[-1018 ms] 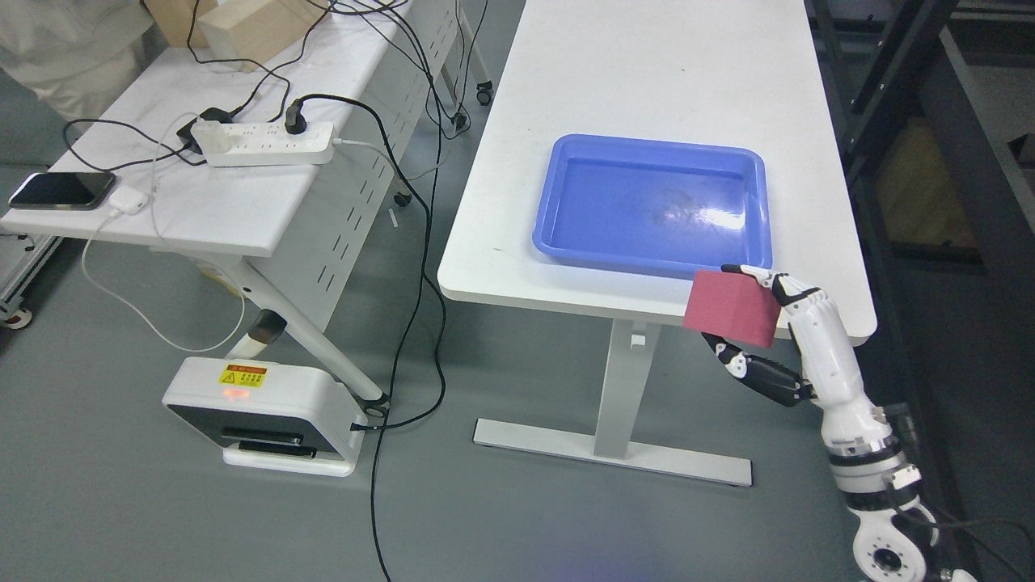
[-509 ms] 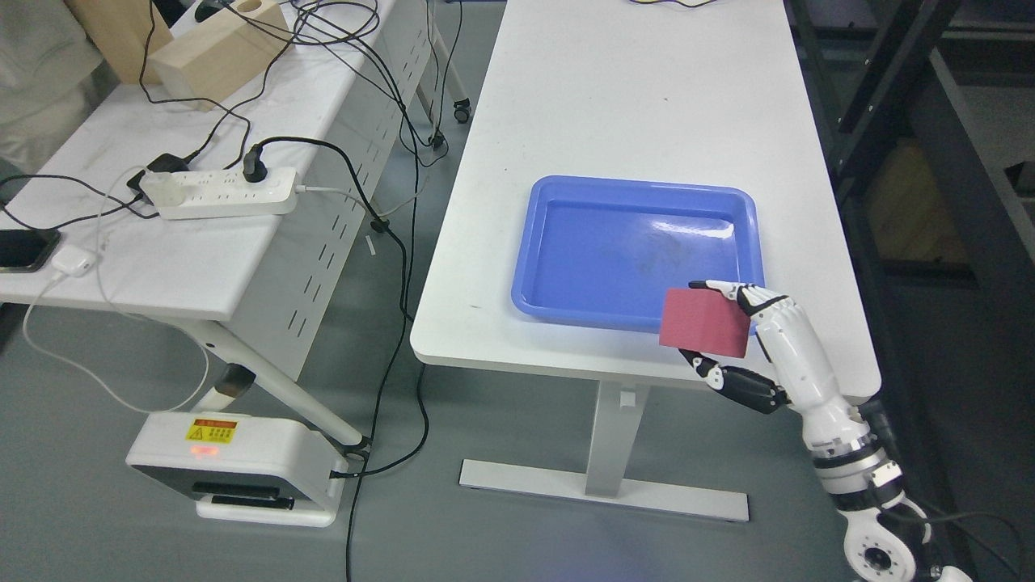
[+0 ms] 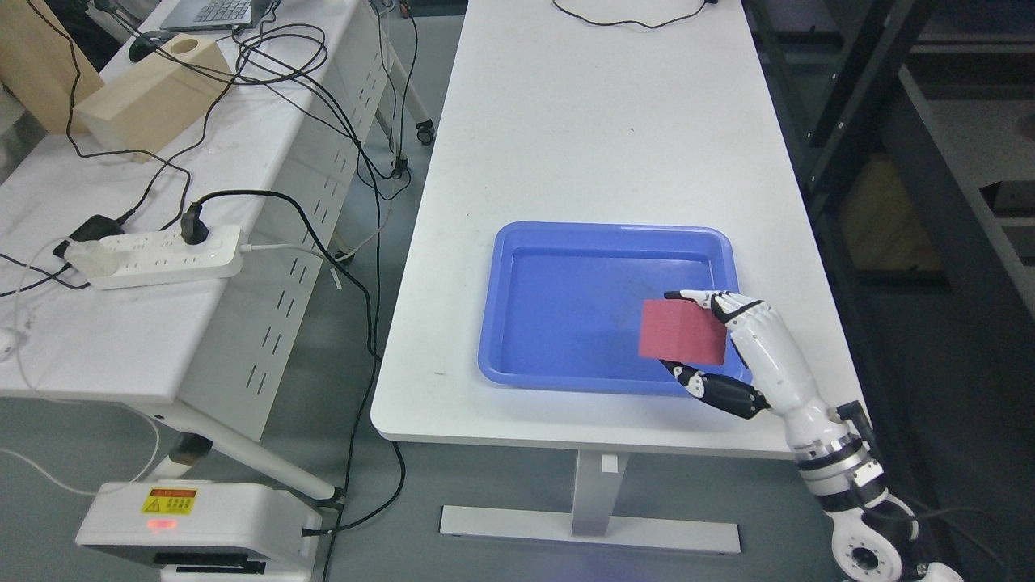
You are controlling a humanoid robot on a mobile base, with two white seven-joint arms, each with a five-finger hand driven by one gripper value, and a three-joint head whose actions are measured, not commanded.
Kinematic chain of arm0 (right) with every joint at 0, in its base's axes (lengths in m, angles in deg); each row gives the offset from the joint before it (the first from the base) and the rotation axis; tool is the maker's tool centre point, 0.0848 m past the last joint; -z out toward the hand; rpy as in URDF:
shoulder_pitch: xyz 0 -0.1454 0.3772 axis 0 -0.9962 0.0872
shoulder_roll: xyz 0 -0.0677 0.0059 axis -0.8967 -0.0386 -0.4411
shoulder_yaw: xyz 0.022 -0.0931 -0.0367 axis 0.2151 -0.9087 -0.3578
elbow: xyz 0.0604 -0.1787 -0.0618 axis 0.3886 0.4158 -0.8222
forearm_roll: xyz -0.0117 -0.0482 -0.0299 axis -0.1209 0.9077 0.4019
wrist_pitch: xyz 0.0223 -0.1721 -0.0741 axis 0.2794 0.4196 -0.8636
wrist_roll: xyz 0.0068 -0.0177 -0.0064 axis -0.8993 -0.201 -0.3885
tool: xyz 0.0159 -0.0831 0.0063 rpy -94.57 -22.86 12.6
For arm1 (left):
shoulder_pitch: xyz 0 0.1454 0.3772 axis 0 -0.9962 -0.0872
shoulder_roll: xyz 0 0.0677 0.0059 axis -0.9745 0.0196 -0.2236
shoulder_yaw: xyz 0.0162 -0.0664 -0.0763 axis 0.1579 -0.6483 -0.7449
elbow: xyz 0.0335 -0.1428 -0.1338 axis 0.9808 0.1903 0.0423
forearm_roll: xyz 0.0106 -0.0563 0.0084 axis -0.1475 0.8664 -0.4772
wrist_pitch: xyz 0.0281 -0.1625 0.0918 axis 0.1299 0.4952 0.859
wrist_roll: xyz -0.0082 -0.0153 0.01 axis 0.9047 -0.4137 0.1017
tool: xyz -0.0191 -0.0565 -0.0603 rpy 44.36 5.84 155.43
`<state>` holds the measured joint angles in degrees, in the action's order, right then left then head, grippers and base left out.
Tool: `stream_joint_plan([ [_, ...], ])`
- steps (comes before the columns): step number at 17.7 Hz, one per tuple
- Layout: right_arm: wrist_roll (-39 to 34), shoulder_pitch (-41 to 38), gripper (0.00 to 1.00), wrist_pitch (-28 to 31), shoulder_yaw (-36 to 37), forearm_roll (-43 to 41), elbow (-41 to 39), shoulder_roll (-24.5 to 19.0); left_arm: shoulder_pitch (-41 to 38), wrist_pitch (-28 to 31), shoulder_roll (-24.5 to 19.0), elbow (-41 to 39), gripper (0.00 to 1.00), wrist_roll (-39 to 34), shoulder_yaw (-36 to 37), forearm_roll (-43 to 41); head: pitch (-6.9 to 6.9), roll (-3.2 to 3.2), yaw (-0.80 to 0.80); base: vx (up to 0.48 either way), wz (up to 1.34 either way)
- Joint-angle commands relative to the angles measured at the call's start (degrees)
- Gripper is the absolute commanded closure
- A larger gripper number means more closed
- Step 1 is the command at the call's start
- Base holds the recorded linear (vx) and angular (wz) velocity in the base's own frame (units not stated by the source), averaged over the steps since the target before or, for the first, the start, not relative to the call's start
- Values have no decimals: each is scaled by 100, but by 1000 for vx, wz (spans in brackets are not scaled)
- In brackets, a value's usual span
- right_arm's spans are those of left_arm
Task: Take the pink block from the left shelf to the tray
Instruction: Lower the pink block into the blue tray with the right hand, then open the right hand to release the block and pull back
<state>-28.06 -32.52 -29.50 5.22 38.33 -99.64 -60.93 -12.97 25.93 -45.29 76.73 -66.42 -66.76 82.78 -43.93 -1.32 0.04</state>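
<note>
My right hand (image 3: 702,335) comes in from the lower right and is shut on a pink block (image 3: 682,332), fingers over its top and thumb under it. The block hangs above the front right corner of the blue tray (image 3: 558,301), which lies on the white table (image 3: 598,121). Nothing else shows in the tray. My left arm does not show in the head view.
A second white table (image 3: 121,339) on the left carries a power strip (image 3: 154,257), tangled black cables and a wooden box (image 3: 154,95). A white device (image 3: 194,529) sits on the floor at lower left. Dark shelving (image 3: 914,162) stands along the right.
The camera has moved, so the whole scene shifted down and left. My right hand has carried the pink block from off the table's front edge to over the tray's front right corner.
</note>
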Motion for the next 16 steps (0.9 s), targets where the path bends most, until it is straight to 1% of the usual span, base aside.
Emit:
stream_joint_plan([
  [1, -43, 9, 94, -19, -313, 41, -1, 100, -114, 1, -100, -100, 0, -2, 0, 0, 0, 0, 0, 167, -55],
  [8, -622, -79, 91, -19, -524, 128, -1, 100, -114, 1, -100, -100, 0, -2, 0, 0, 0, 0, 0, 132, -19],
  [14, -728, -97, 90, -2, -585, 261, -1, 100, -114, 1, -100, -100, 0, -2, 0, 0, 0, 0, 0, 70, 0],
  [16, -790, -97, 88, 24, -673, 278, -1, 100, -114, 1, -100, -100, 0, -2, 0, 0, 0, 0, 0, 36, 0],
])
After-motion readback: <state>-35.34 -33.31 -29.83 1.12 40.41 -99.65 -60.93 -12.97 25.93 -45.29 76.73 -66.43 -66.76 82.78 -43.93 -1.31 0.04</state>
